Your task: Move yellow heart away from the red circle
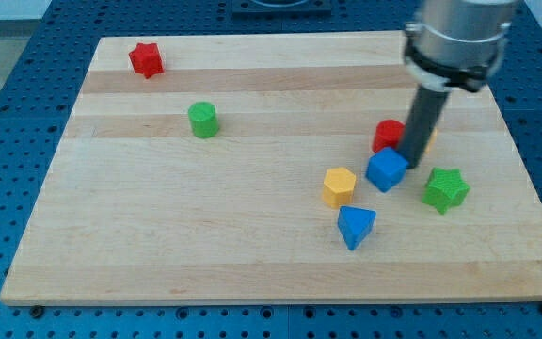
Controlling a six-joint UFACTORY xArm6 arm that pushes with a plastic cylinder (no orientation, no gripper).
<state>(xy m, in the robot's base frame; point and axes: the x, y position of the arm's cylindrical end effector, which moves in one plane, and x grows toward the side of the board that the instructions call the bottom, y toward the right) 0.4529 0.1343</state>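
Observation:
The red circle (387, 134) lies on the wooden board at the view's right. My dark rod comes down just right of it, and my tip (413, 167) is at the board just right of the blue cube (387, 169). Only a thin yellow sliver (432, 137) shows at the rod's right edge; this seems to be the yellow heart, mostly hidden behind the rod and close to the red circle.
A yellow hexagon (340, 185) and a blue triangle (356, 226) lie left of and below the blue cube. A green star (446, 189) lies right of my tip. A green cylinder (203, 120) and a red star (146, 59) lie at the upper left.

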